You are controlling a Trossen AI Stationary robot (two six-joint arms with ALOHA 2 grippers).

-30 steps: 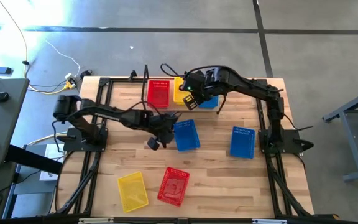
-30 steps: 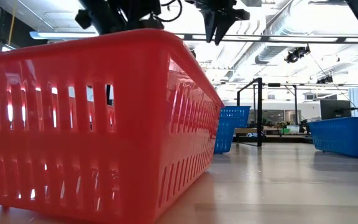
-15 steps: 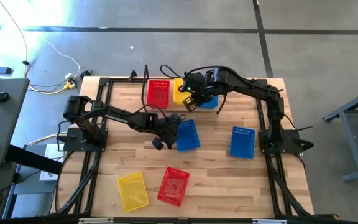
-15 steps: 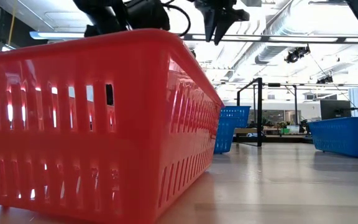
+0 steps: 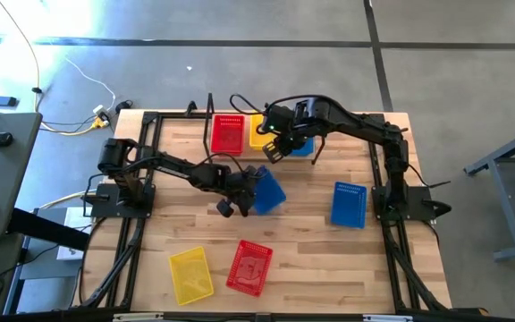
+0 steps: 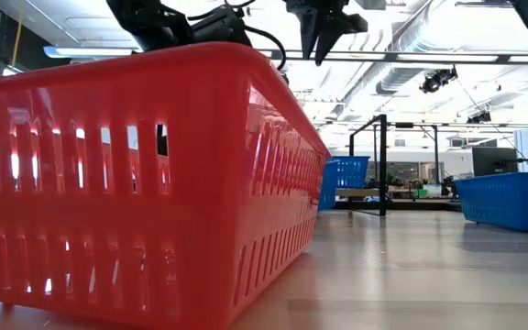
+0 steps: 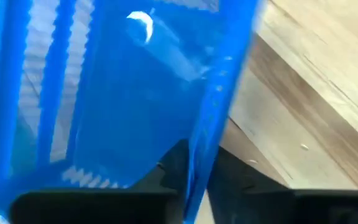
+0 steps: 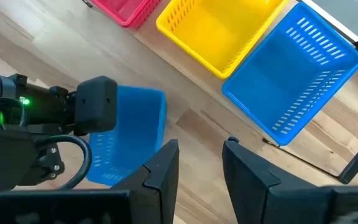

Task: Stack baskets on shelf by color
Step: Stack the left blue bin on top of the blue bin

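A blue basket [image 5: 268, 191] lies mid-table, tipped, with my left gripper [image 5: 242, 190] shut on its left side. On the shelf [image 5: 240, 159] at the far edge stand a red basket [image 5: 228, 134], a yellow basket [image 5: 261, 128] and another blue basket [image 5: 302, 146], side by side. My right gripper [image 5: 275, 148] hovers open above the shelf's front, near the yellow one, with nothing between its fingers [image 8: 164, 167]. Loose on the table rest a third blue basket [image 5: 349, 204], a yellow one [image 5: 190, 274] and a red one [image 5: 249, 266]. My left gripper pinches the blue basket's left long wall [image 7: 205, 153] at its rim, one finger inside the basket and one outside. The fingers come from the table's left, slanting down. The basket sits tilted in the hold, its held side raised.
The black rod frames of both arm mounts [image 5: 141, 179] run along the table's left and right sides. The near red basket [image 6: 136, 183] fills the low view's left. Bare wood lies between the mid-table blue basket and the near baskets.
My left gripper has gone down onto the mid-table blue basket's left wall. The basket, flat a second ago, now stands turned and tipped, its left side lifted off the wood.
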